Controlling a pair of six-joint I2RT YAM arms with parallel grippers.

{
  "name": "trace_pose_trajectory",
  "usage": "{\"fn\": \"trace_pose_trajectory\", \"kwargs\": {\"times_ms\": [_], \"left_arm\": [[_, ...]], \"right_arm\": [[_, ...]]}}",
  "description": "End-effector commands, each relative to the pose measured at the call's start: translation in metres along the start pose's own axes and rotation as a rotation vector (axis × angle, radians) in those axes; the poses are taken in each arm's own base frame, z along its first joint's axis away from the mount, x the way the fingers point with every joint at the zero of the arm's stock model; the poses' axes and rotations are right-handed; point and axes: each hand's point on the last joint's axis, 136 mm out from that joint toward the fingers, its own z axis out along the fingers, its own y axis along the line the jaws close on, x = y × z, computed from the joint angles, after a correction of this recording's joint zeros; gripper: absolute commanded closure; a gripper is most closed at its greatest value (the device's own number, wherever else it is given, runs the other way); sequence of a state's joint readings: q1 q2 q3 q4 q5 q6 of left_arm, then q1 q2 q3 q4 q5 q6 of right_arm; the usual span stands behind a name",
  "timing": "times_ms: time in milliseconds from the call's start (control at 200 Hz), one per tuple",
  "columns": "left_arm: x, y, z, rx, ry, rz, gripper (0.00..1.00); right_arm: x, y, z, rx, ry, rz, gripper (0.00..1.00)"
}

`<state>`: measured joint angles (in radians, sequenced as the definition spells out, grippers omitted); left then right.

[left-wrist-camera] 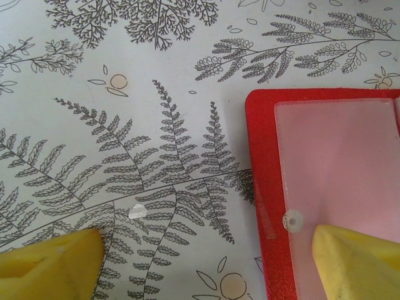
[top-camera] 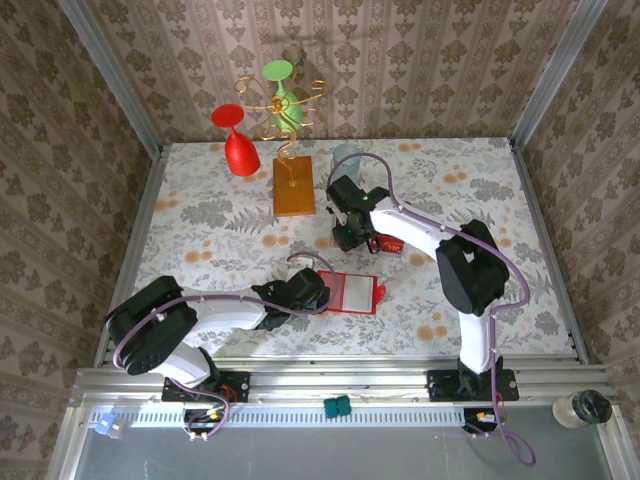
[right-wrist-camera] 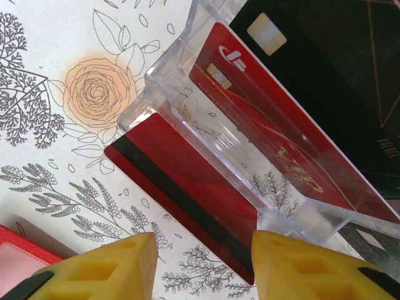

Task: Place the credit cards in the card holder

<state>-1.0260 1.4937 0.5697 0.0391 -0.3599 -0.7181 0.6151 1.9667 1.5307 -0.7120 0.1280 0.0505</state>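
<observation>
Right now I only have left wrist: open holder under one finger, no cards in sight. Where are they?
Observer: One striped red card lies flat on the table, right beside a clear tray.
Operator: Any more?
Observer: Another red card stands tilted in that tray, with a black card behind it.
Operator: Right arm on them?
Observer: Right gripper is open. The flat card's near end sits between its fingers, not clamped.
</observation>
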Motion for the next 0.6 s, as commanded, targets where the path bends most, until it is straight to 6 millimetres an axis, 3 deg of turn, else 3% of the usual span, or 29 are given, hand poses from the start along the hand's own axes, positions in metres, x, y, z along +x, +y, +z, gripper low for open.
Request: {"fn": "trace_pose_trajectory", "kwargs": {"times_ms": [0, 290, 595], "left_arm": [[0.009, 0.014, 0.000, -0.043, 0.021, -0.010, 0.12], [0.009, 0.013, 0.002, -0.039, 0.024, -0.013, 0.12], [0.009, 0.010, 0.004, -0.030, 0.025, -0.019, 0.11]], "right_arm": [[0.003, -0.001, 0.002, 0.028, 0.019, -0.033, 0.55], [0.005, -0.004, 0.015, 0.066, 0.043, -0.071, 0.59], [-0.002, -0.003, 0.012, 0.075, 0.034, -0.099, 0.67]]}}
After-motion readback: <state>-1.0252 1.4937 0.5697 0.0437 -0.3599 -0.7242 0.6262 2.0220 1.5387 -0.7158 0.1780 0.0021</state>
